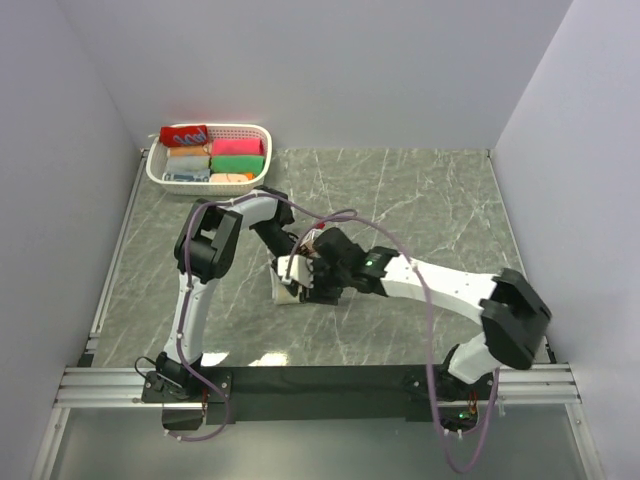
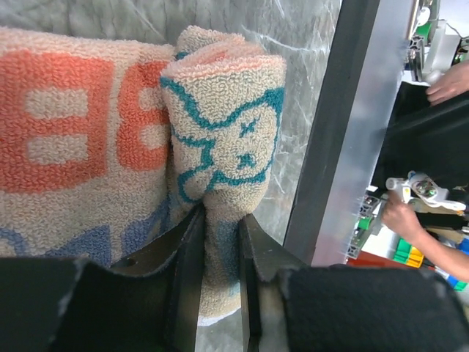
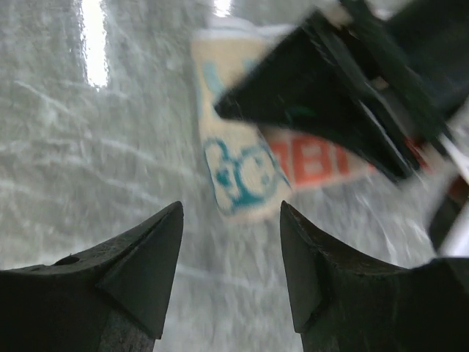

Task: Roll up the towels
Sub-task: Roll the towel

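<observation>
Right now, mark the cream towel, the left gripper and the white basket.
cream towel (image 2: 223, 125), left wrist view, on the rolled end with the teal print.
left gripper (image 2: 220, 242), left wrist view, midway between its fingertips, pinching the towel.
white basket (image 1: 200, 185), top view, on its near wall.

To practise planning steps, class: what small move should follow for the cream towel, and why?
Probably turn the left tool to roll the pinched end onto the flat part: it grips the cream towel's rolled end, the orange-lettered stretch lies flat beside it, and the right tool hangs open, empty, off the cloth.
</observation>
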Robot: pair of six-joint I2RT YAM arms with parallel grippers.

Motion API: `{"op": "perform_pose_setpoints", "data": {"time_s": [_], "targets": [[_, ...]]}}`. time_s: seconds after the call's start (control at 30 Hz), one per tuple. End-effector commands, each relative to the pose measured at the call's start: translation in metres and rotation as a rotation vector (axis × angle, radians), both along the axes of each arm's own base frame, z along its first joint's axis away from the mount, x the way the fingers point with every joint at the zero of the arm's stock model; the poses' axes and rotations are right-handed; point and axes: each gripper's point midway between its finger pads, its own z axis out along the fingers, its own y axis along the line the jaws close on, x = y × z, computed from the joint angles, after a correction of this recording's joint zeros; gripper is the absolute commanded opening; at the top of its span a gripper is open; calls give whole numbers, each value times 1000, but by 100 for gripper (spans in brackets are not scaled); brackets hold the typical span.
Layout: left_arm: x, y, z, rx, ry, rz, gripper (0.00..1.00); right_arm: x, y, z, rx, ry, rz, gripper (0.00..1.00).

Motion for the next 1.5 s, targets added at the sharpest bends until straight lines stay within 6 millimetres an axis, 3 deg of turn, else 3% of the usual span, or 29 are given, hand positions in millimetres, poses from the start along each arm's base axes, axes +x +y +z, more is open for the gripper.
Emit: {"op": "perform_pose_setpoints", "data": {"time_s": [0.0, 0.3, 0.43, 0.5, 0.57, 0.7, 0.83, 1.0, 1.07, 1.1, 1.13, 1.17, 1.23, 1.27, 1.3, 1.33, 1.37, 1.43, 1.47], "targets": [[15, 30, -58, 137, -132, -128, 27, 12, 27, -6, 40, -52, 40, 63], [19, 30, -59, 133, -149, -134, 29, 7, 40, -55, -41, -5, 111, 63], [19, 32, -58, 125, -155, -124, 31, 2, 36, -82, -113, 34, 133, 45], [20, 37, -55, 123, -164, -104, 35, -1, 32, -88, -137, 50, 157, 18], [22, 40, -49, 87, -154, -51, 43, -12, 29, -91, -146, 99, 187, 0], [42, 49, -12, -25, -194, 93, 52, -27, 32, -84, -145, 192, 222, 0], [68, 70, 24, -110, -260, 243, 57, -43, 27, -86, -196, 319, 227, 0], [97, 113, 68, -187, -341, 443, 61, -52, 36, -75, -209, 439, 183, 0], [103, 142, 77, -188, -368, 537, 61, -59, 32, -79, -250, 522, 136, 0], [102, 149, 79, -191, -375, 561, 61, -60, 42, -69, -230, 555, 144, 0], [101, 164, 75, -185, -385, 612, 62, -69, 34, -79, -296, 636, 123, 0], [100, 171, 82, -185, -422, 634, 62, -66, 44, -72, -287, 662, 100, 0], [100, 184, 83, -175, -480, 673, 61, -76, 44, -78, -317, 781, 80, 0], [93, 193, 86, -162, -519, 698, 60, -71, 49, -75, -300, 817, 48, 0], [90, 197, 88, -146, -545, 713, 60, -70, 50, -76, -292, 853, 32, 0], [76, 200, 76, -103, -544, 714, 60, -75, 52, -76, -276, 932, 30, 0], [77, 204, 89, -92, -667, 698, 60, -72, 55, -74, -262, 964, 10, 0], [56, 203, 81, -64, -734, 667, 61, -72, 55, -75, -252, 1077, -9, 0], [50, 205, 93, -42, -847, 631, 61, -68, 60, -70, -232, 1090, -3, 0]]}}
